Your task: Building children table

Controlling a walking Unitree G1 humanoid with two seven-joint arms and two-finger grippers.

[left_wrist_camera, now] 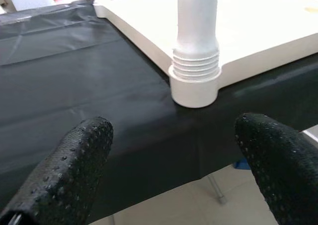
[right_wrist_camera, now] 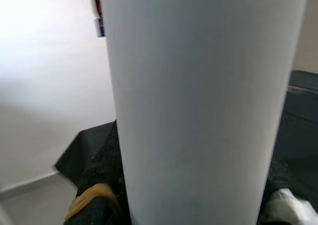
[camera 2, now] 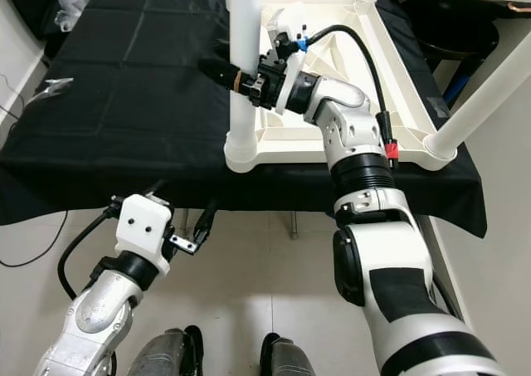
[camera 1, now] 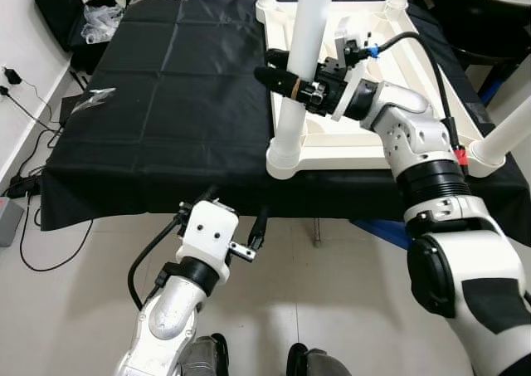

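The right pincer (camera 1: 292, 85) is clamped around the white leg (camera 1: 303, 44), which stands upright in the near corner socket (camera 1: 284, 160) of the upturned children's table top (camera 1: 365, 135) on the black-draped worktop (camera 1: 166, 102), probably to steady or twist it home. The left pincer (camera 1: 241, 218) hangs spread and empty, below and nearer than the right one, seemingly held clear of the work.

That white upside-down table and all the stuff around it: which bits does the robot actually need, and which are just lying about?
For the job:
- upturned white tabletop
- near white leg, clamped in the right gripper
- other white legs

Lying about:
- black cloth
- plastic bags
- cables on the floor
- left gripper, idle, jaws apart
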